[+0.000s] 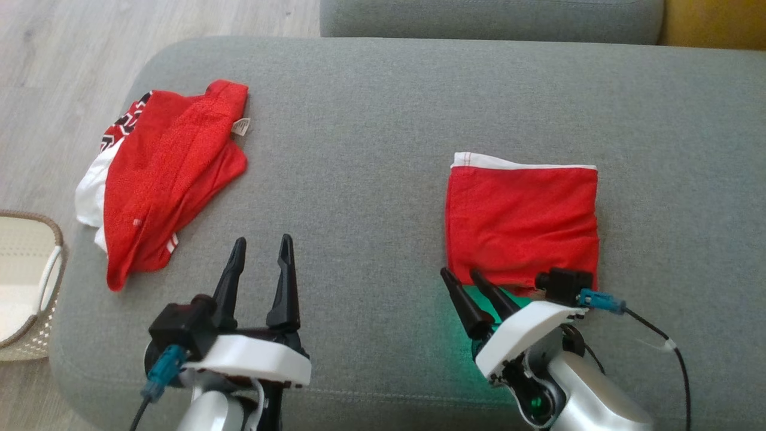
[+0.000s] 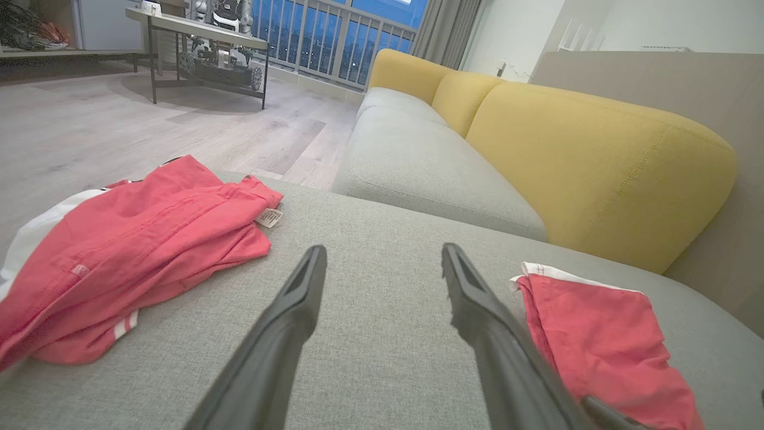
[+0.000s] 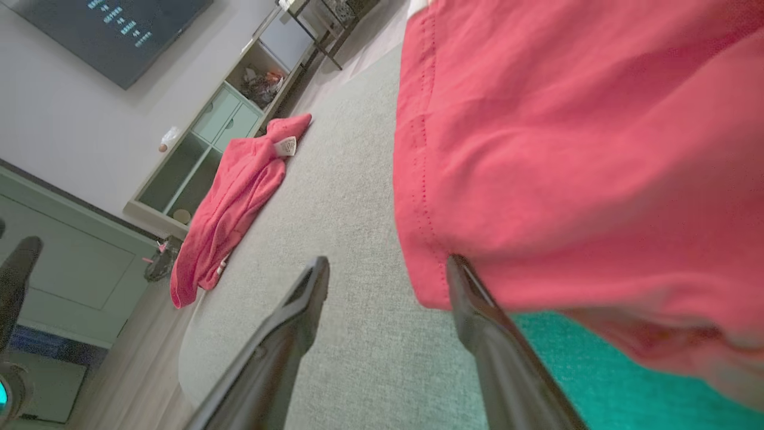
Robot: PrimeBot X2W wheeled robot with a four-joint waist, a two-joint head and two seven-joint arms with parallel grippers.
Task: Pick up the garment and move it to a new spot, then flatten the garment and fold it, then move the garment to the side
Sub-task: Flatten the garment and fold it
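Note:
The folded red garment (image 1: 522, 218) with a white strip along its far edge lies flat on the right of the grey ottoman (image 1: 371, 149); it also shows in the left wrist view (image 2: 603, 346) and the right wrist view (image 3: 567, 149). My right gripper (image 1: 461, 274) (image 3: 388, 263) stands open at the garment's near left corner, one fingertip touching the hem and the corner lying between the jaws. My left gripper (image 1: 263, 240) (image 2: 383, 251) hangs open over bare cushion in the middle.
A second red garment (image 1: 161, 173) with white and black trim lies crumpled at the ottoman's far left corner. A wicker basket (image 1: 51, 239) stands on the wood floor to the left. A grey and yellow sofa (image 2: 597, 161) runs behind the ottoman.

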